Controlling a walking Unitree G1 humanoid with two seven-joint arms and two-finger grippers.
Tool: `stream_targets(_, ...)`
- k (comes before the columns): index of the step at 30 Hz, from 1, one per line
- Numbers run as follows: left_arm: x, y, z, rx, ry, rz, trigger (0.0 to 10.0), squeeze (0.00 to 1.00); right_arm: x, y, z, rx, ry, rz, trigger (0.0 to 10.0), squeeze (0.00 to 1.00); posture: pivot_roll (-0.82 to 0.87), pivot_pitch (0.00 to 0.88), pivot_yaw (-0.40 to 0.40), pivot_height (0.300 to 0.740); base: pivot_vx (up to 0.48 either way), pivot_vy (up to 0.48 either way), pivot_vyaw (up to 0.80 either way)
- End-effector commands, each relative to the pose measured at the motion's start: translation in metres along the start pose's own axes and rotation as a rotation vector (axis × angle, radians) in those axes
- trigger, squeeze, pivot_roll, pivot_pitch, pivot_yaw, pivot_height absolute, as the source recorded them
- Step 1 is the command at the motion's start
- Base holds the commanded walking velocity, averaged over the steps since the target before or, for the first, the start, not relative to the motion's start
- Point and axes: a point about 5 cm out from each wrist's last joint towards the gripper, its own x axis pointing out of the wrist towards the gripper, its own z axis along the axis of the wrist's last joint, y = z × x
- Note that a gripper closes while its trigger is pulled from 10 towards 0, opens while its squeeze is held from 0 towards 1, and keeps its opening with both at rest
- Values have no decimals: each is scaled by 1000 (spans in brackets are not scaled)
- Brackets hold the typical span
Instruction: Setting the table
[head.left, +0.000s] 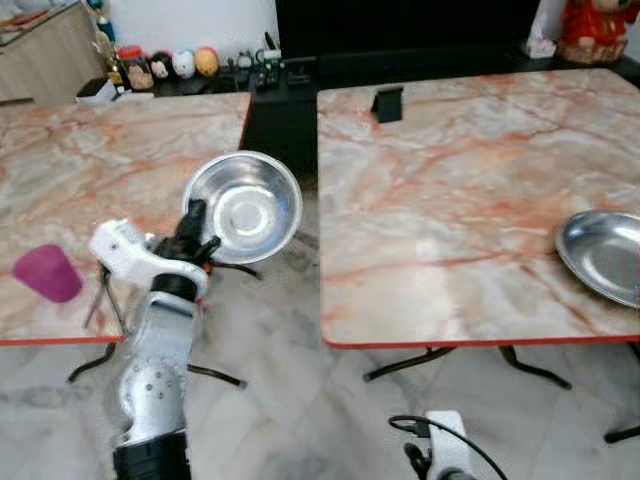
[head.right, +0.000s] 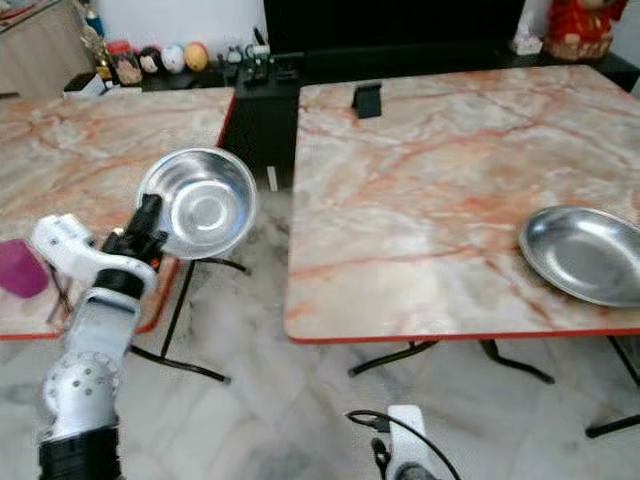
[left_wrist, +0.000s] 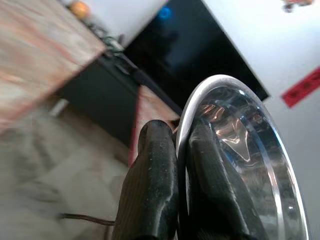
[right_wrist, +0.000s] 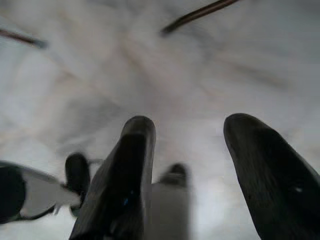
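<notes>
Steel bowl (head.left: 243, 206): round, shiny, empty, tilted with its opening faced toward the camera, rim pinched between the fingers of the left gripper (head.left: 196, 222), held over the gap between the tables. Steel plate (head.left: 603, 254): shallow, laid flat on the right-hand table, well apart from that gripper.

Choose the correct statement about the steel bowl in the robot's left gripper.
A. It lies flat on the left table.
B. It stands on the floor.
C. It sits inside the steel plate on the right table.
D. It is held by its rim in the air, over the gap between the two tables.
D: the left gripper pinches the rim of the steel bowl, which hangs tilted over the gap between the left table and the right table.
</notes>
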Motion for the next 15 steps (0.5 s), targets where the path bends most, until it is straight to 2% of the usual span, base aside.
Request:
stream_targets(1, -1, 4, 9, 8, -32, 7, 10000, 0, 1, 10, 1, 8, -7, 24, 10000, 0, -52, 0, 57, 723, 0, -412, 0)
stream_targets(15, 0, 4, 7, 21, -19, 6, 10000, 0, 1, 10, 2, 16, -10, 19, 10000, 0, -55, 0, 53, 723, 0, -415, 0)
